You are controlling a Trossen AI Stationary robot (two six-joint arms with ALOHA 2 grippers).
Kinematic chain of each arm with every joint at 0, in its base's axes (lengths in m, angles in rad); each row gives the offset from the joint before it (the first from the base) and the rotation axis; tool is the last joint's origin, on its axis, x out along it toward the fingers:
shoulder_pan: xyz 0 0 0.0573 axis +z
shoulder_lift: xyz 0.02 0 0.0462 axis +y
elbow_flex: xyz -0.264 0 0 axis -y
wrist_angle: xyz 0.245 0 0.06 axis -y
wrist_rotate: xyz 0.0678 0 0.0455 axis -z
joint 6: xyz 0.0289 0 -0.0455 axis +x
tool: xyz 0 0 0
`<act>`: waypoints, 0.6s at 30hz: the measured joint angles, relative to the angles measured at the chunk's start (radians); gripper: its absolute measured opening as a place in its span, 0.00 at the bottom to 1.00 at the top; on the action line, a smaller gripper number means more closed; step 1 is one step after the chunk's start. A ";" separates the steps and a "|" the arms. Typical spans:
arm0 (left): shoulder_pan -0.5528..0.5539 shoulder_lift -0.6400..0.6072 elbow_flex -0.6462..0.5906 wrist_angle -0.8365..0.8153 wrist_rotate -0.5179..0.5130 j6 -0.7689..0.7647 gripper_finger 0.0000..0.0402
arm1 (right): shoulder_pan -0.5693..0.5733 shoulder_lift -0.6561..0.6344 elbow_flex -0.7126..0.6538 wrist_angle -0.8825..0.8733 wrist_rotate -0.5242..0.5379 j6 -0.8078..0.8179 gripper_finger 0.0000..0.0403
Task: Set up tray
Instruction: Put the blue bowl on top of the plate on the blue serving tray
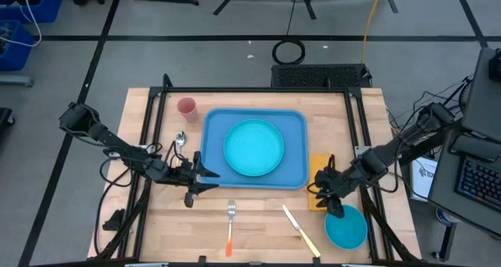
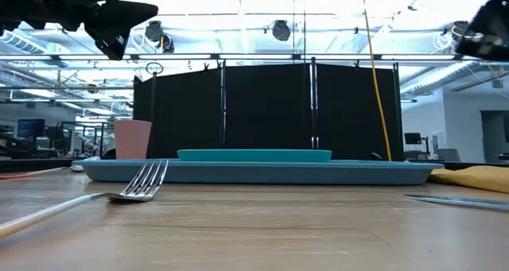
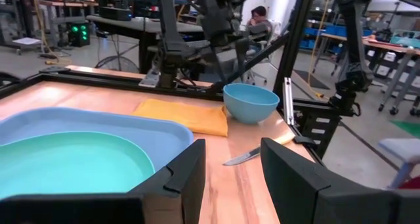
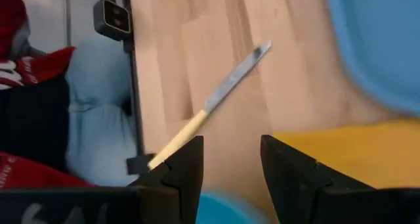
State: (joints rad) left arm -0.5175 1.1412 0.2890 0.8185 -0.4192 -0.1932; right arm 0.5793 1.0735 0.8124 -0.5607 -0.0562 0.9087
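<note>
The light-blue tray [image 1: 293, 169] lies flat in the middle of the table, and a round teal plate [image 1: 254, 147] rests on it. My left gripper [image 1: 205, 177] hovers level at the tray's near left corner. It is open and empty, and its wrist view shows the tray [image 3: 157, 129] and plate [image 3: 65, 161] just ahead of the gripper [image 3: 233, 178]. My right gripper [image 1: 325, 190] tilts down above the yellow napkin [image 1: 319, 167], between the tray and a blue bowl [image 1: 345, 226]. It is also open, with nothing between its fingers [image 4: 231, 165].
A pink cup [image 1: 186, 106] and a spoon [image 1: 179, 139] lie left of the tray. A fork [image 1: 231, 224] and a wooden-handled knife [image 1: 300, 229] lie on the near part of the table. Black frame rails [image 1: 145, 134] border both table sides.
</note>
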 joint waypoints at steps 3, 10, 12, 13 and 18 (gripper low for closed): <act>0.000 0.000 0.000 0.001 -0.009 -0.007 0.37 | 0.000 0.028 -0.001 -0.010 -0.057 0.111 0.36; 0.000 0.000 0.000 -0.005 0.017 0.008 0.37 | 0.038 0.076 -0.002 -0.002 -0.133 0.346 0.36; 0.000 0.000 0.000 -0.005 0.031 0.017 0.37 | 0.059 0.082 -0.002 0.017 -0.136 0.402 0.36; 0.000 0.000 0.000 -0.005 0.035 0.023 0.37 | 0.069 0.084 -0.002 0.019 -0.137 0.431 0.36; 0.000 0.000 0.000 -0.005 0.034 0.059 0.37 | 0.135 0.083 -0.002 0.004 -0.111 0.543 0.36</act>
State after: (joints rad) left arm -0.5175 1.1416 0.2890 0.8135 -0.3849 -0.1345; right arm 0.7147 1.1564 0.8108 -0.5567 -0.1673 1.4522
